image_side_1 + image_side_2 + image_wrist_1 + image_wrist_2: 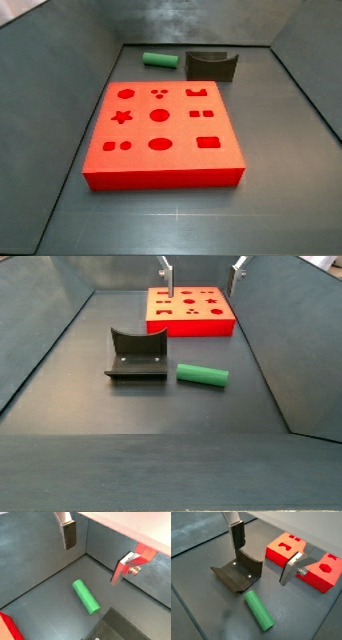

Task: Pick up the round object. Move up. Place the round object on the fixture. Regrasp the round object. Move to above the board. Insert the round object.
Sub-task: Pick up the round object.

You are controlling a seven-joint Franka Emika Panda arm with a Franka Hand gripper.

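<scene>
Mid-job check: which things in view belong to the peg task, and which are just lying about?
Job:
green peg, lying on floor beside fixture
fixture
red board
pincer, open, above the peg, holding nothing

Lying about:
nothing else visible in the grey bin

Both wrist views look steeply down past the gripper (261, 556) at the round object (86, 597) close below. In both side views, opposite elevated cameras face each other across the board (163, 135) and fixture (138, 356).

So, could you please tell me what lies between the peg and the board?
Only bare floor: in a side view the peg lies apart from the board, beside the fixture. The open hand hangs above.
</scene>
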